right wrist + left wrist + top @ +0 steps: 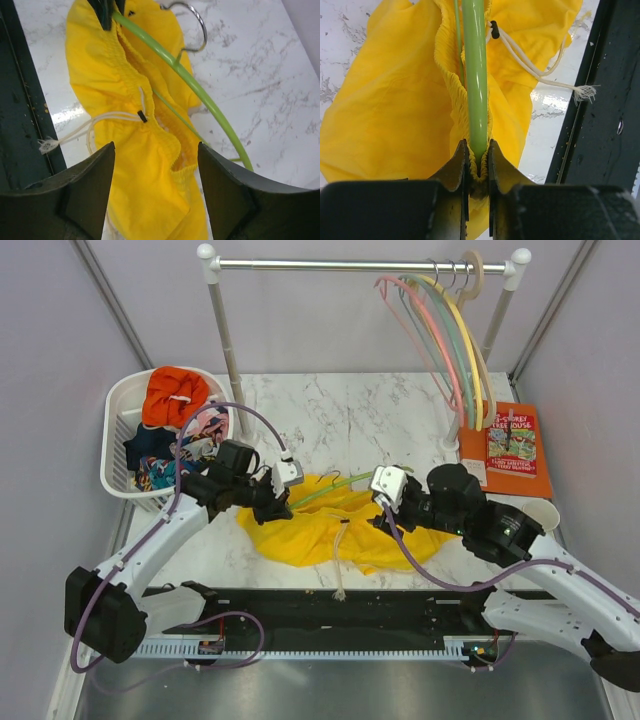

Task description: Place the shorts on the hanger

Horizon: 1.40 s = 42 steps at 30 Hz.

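On the white marble table (350, 410), the yellow shorts (300, 530) lie crumpled with the green hanger (475, 75) partly threaded through the waistband, the left gripper (478, 150) clamped on the waistband, the right gripper (155, 150) spread wide above; draping judged unfinished.

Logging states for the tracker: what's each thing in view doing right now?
Shorts: crumpled, lying down, not yet hung.
Hanger: lying across the shorts' waistband, hook off the fabric.
Left jaws: shut on the shorts' waistband.
Right jaws: open, over the shorts.
Basket: full of clothes.
Spare hangers: hung on the rail.
Book: closed, flat.
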Motion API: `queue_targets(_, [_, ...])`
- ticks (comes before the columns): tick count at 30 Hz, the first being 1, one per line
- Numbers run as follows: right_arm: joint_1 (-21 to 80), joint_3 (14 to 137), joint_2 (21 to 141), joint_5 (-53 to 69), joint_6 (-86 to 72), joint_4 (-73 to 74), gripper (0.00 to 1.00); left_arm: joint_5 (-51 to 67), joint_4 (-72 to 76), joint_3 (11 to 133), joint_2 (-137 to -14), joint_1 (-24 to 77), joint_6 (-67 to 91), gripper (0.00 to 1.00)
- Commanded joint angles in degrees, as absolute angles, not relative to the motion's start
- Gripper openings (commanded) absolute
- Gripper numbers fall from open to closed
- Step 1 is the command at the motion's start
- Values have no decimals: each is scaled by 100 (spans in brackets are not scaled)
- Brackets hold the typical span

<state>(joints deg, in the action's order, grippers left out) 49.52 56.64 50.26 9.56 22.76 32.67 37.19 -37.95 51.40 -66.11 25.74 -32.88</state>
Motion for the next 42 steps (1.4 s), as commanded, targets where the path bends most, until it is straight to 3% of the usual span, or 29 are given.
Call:
queue_targets(1, [4738, 5582, 5124, 185, 1626, 3929, 69, 4166, -3349, 5124, -6565, 2540, -2760, 2])
queue_targets(9, [3877, 5528, 6168, -499, 529, 3938, 63, 4052, -3234, 5159, -6583, 2514, -2303, 2])
queue_targets(28, [3551, 5019, 7576, -1118, -1081, 2531, 58, 4043, -3146, 4931, -6328, 2514, -2074, 2])
queue_targets(32, [3533, 5019, 7200, -468, -1090, 2496, 67, 4034, -3155, 4843, -6197, 2505, -2092, 2])
queue_targets(35, [3525, 4957, 6831, -79, -1151, 2391, 83, 4043, -3147, 4816, -6205, 2514, -2101, 2])
queue_targets(42, [3525, 4860, 7092, -562, -1292, 2022, 79, 4026, -3146, 4869, -6161, 2505, -2030, 2])
